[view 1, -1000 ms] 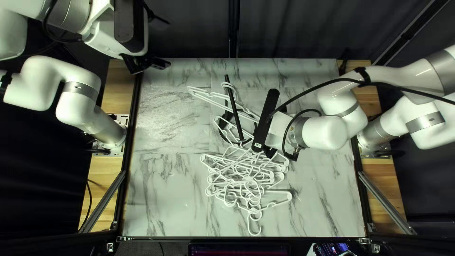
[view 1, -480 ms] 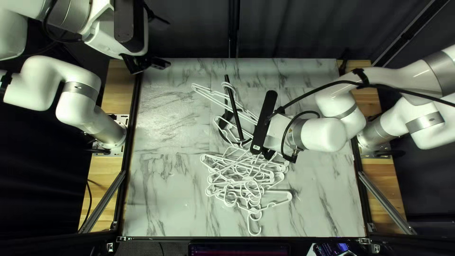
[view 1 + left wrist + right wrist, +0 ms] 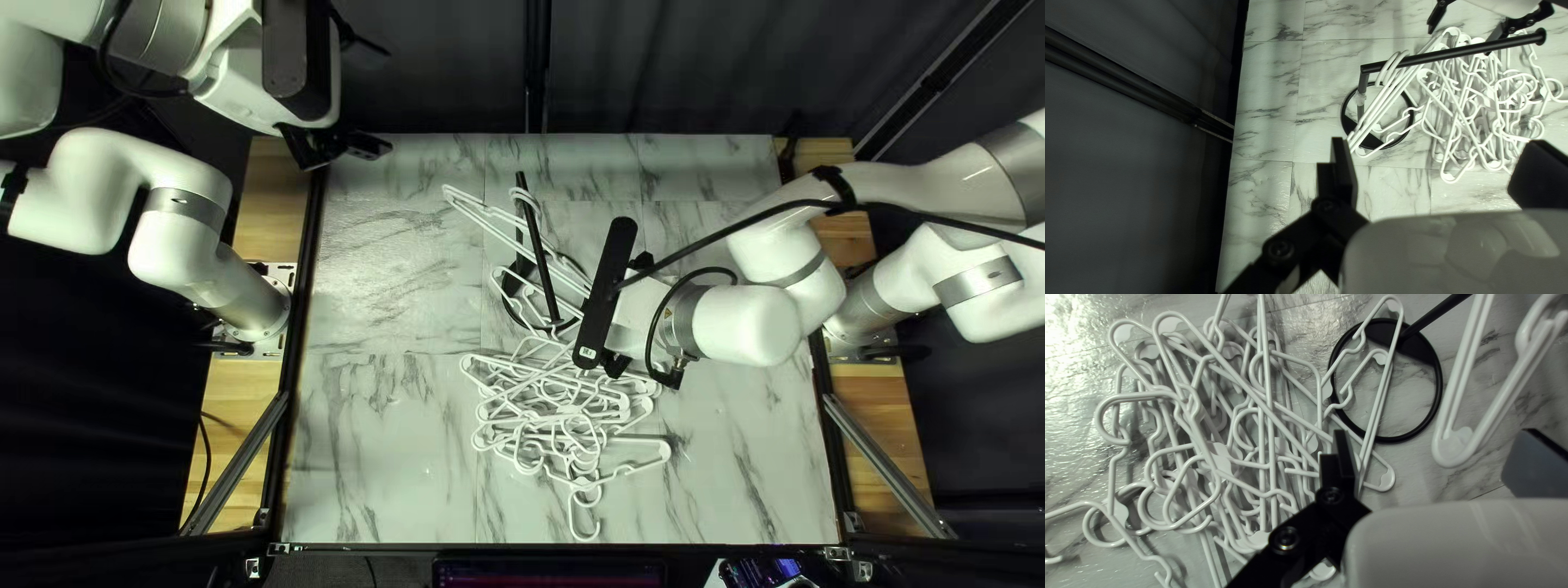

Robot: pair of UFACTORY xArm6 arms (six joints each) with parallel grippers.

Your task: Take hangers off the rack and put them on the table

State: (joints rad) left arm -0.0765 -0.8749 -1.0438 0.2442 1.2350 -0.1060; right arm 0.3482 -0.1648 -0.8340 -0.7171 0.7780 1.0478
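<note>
The right gripper (image 3: 1435, 441), fingers spread, has edged toward the pile (image 3: 1264, 408); hangers (image 3: 1389, 93) on the rack (image 3: 1453, 53) still need removing. Left gripper's (image 3: 1438, 147) fingers gape too.

The table (image 3: 381, 468) is presenting a marble-patterned top between wooden side strips (image 3: 272, 191). The left arm base (image 3: 259, 310) and right arm base (image 3: 855, 310) are standing at these strips. The rack's round black base (image 3: 1343, 114) is resting on the top; tangled white hangers (image 3: 557, 415) are lying between it and the near edge.
</note>
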